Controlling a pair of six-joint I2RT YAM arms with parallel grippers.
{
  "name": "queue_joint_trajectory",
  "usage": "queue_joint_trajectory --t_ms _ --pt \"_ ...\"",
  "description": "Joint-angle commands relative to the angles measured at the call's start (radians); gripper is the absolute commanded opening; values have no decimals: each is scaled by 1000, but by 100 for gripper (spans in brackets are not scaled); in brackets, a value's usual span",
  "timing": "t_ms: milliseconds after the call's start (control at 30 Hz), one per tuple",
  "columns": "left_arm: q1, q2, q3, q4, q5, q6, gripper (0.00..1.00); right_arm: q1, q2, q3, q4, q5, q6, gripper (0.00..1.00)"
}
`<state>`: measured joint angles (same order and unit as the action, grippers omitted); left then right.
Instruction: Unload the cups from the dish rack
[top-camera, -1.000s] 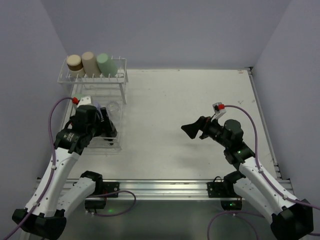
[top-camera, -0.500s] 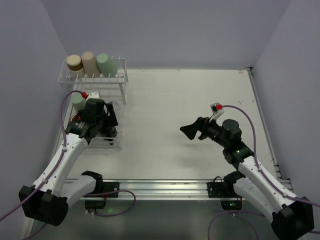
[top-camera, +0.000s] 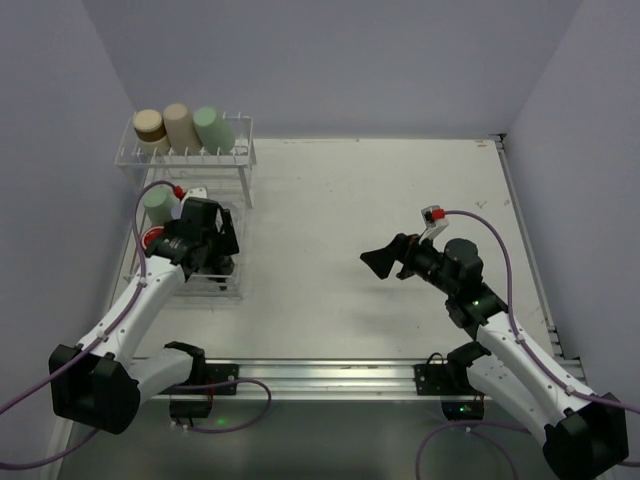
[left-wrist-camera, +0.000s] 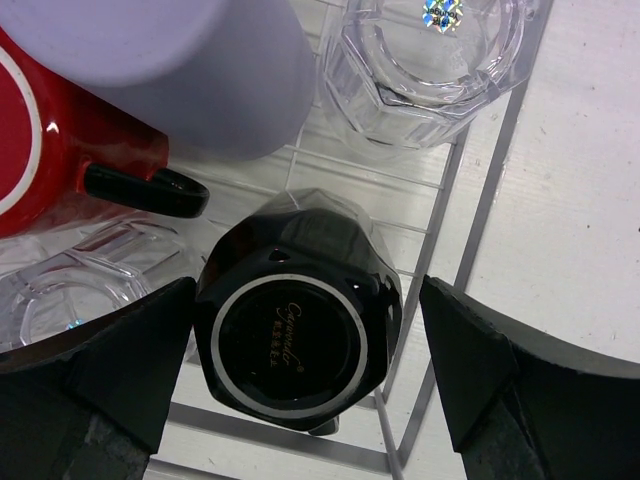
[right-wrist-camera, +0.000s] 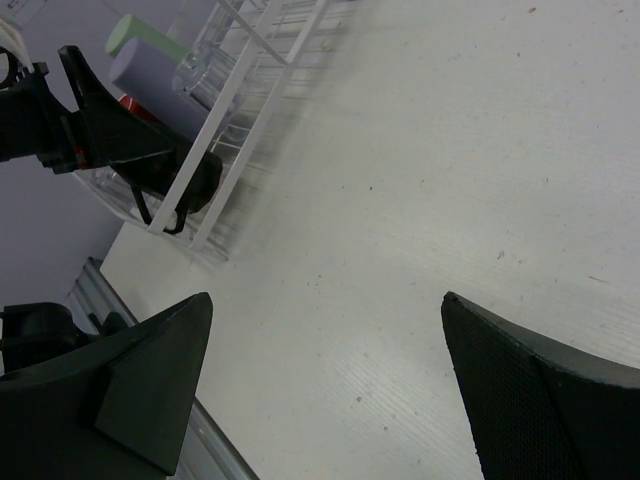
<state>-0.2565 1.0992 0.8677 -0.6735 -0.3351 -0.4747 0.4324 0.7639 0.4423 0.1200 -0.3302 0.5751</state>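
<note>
The white wire dish rack (top-camera: 247, 170) stands at the far left. Its raised shelf holds a tan-brown cup (top-camera: 150, 125), a beige cup (top-camera: 181, 124) and a pale green cup (top-camera: 214, 127). On its flat base are another pale green cup (top-camera: 157, 204), a red cup (left-wrist-camera: 35, 140), a purple cup (left-wrist-camera: 190, 70), clear glass cups (left-wrist-camera: 430, 50) and an upside-down black cup (left-wrist-camera: 295, 335). My left gripper (left-wrist-camera: 308, 300) is open, with one finger on each side of the black cup and not touching it. My right gripper (right-wrist-camera: 325, 310) is open and empty above the bare table.
The rack's wire side (left-wrist-camera: 480, 230) runs close to my left gripper's right finger. A second clear glass (left-wrist-camera: 60, 300) lies left of the black cup. A metal rail (top-camera: 320, 378) runs along the near edge. Grey walls close in the table.
My left arm has swung away from the near edge, further over the rack base, bringing its open fingers around the black cup. The right arm has not moved.
</note>
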Motion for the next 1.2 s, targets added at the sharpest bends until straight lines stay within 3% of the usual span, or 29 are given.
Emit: queue_joint_trajectory --t_ms 0,233,367,500,667,900,1167 --pt "-6 11 -16 61 -22 13 97 8 0 22 18 22 -17 99" --pt "-6 28 -48 94 -24 8 93 9 2 22 18 28 -17 99" --pt "-6 27 -64 110 -13 7 82 9 3 24 17 31 -17 99" --pt "-6 2 -56 112 -2 11 50 11 8 26 18 33 -15 99" --pt "-6 -61 -6 95 8 25 24 14 14 35 17 20 -3 99" --pt "-6 -148 88 61 41 30 13 20 2 56 24 -1 38 99" --pt "-6 -281 146 81 158 27 11 34 -5 58 116 -49 139 99"
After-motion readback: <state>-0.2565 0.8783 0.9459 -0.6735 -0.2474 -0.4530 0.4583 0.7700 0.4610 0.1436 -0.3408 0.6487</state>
